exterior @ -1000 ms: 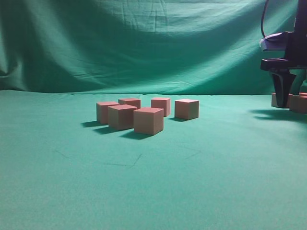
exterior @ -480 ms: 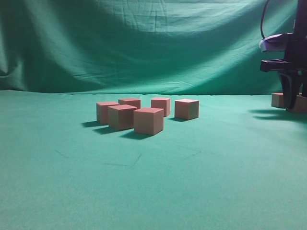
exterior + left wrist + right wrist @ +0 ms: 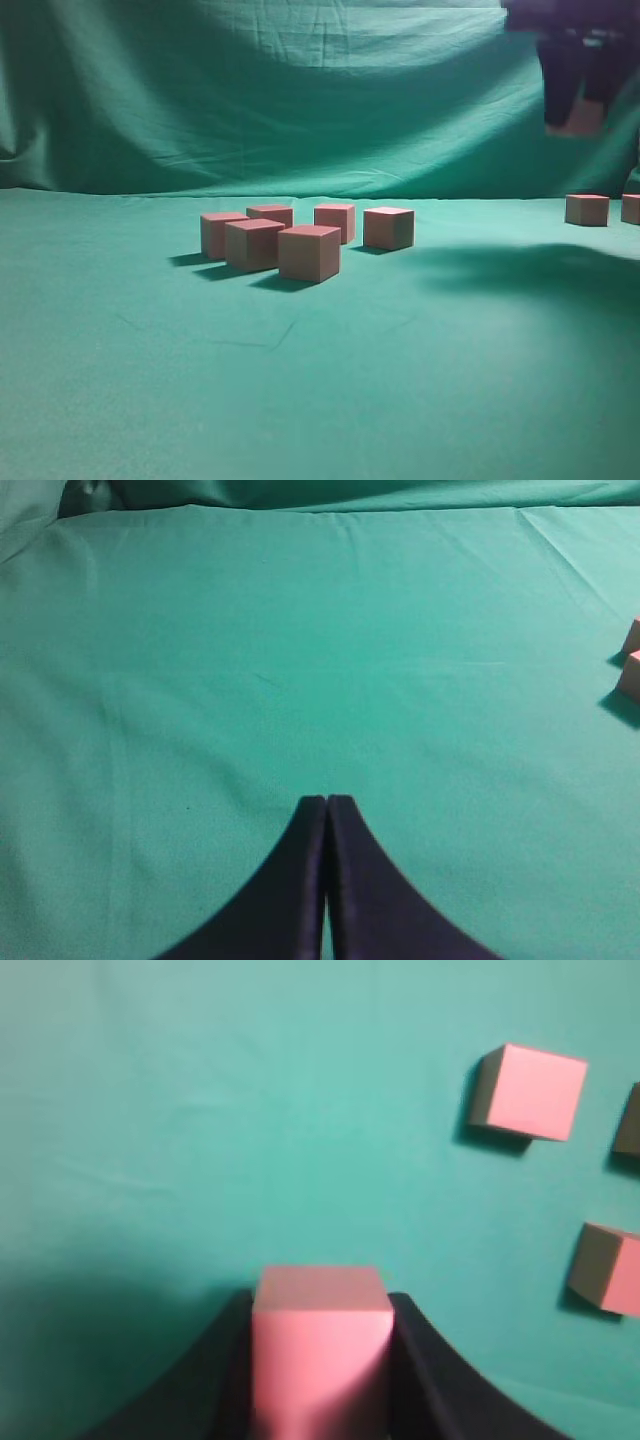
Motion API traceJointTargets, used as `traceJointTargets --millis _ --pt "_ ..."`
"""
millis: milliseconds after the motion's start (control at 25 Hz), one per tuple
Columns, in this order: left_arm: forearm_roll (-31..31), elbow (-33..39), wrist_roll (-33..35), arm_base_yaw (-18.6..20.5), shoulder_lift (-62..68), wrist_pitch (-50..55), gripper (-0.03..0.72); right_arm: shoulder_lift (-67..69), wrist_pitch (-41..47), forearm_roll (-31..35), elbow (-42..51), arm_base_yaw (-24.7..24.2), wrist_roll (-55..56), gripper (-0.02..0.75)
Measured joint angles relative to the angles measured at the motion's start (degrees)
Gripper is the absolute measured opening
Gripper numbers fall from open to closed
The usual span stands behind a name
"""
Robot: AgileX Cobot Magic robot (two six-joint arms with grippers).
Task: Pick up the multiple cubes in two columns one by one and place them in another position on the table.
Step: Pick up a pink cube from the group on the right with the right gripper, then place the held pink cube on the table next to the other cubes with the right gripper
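one cube (image 3: 320,1345) sits clamped between the right gripper (image 3: 574,105) jaws, raised at two o'clock above the table (image 3: 320,400) for carrying clear toward six placed cubes (image 3: 300,238) at centre, while the left gripper (image 3: 326,805) rests with jaws together

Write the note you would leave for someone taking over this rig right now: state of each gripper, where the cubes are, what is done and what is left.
Right gripper: fingers shut on one cube, held high above the table at the upper right of the exterior view.
Left gripper: shut, empty, low over bare cloth.
Cubes: six sit in a cluster mid-table. Two more rest at the far right edge; others may lie out of frame.
Done: one cube picked up.
Left: set this cube down, then go on one by one. Which group is source and which is destination cannot be told from this moment alone.
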Motion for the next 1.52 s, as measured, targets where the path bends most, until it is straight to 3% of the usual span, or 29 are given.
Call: traceJointTargets --millis 240,520,840,1160,1520 --pt "0.00 0.00 0.00 0.00 0.00 0.00 0.000 -7.92 0.71 0.47 3.07 4.09 2.35 0.267" --pt "0.00 0.00 0.00 0.00 0.00 0.00 0.000 -18.97 0.92 3.96 17.66 7.86 4.49 0.267" --pt "0.00 0.00 0.00 0.00 0.00 0.00 0.000 -22.57 -0.91 5.31 29.37 20.44 4.64 0.267" --pt "0.00 0.00 0.00 0.00 0.00 0.00 0.000 -19.59 -13.10 5.05 30.73 32.57 14.39 0.267" --pt "0.00 0.00 0.00 0.00 0.00 0.00 0.000 -13.45 -16.49 3.27 30.73 34.79 20.51 0.267"
